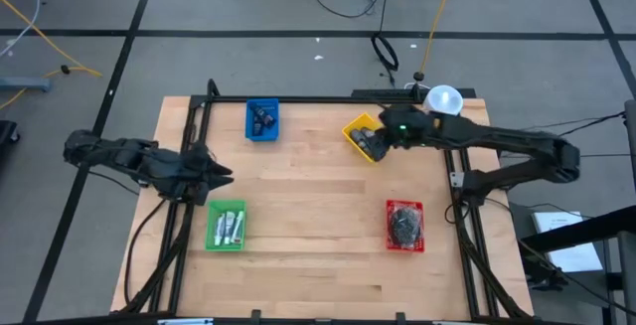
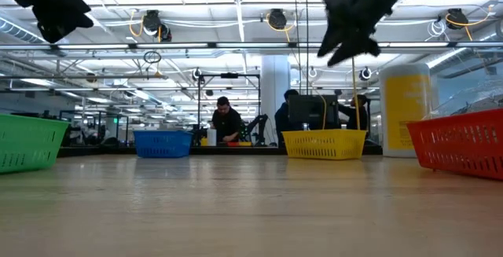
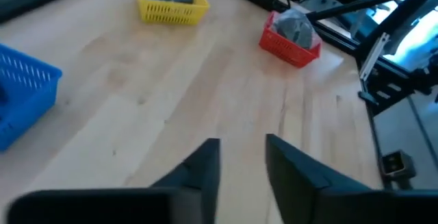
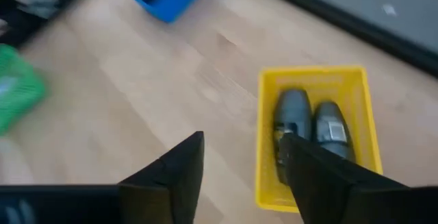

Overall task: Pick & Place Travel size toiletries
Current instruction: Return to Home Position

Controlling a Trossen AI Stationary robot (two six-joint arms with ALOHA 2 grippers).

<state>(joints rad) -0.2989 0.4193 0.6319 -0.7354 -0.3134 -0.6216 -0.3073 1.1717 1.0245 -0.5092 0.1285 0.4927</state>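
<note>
Four small trays sit on the wooden table. The yellow tray (image 1: pixel 360 134) (image 4: pixel 311 80) holds two dark-grey oblong pieces (image 4: pixel 294 114). The blue tray (image 1: pixel 262 120) holds dark-blue mini tubes, the green tray (image 1: pixel 226 226) holds white tubes, and the red tray (image 1: pixel 404 226) holds grey wrapped pads (image 3: pixel 295 27). My right gripper (image 4: pixel 243 145) (image 2: pixel 350 25) hangs open in the air over the yellow tray's near side and holds nothing. My left gripper (image 3: pixel 241 145) (image 1: pixel 221 174) is open and empty above the table's left side, between the blue and green trays.
A large yellow bottle (image 2: pixel 405 108) with a white cap (image 1: pixel 443 98) stands at the far right corner, just behind the right arm. Dark frame rails (image 1: pixel 184 216) run along the table's left and right sides. Bare wood (image 1: pixel 318 206) lies between the trays. People sit in the room beyond.
</note>
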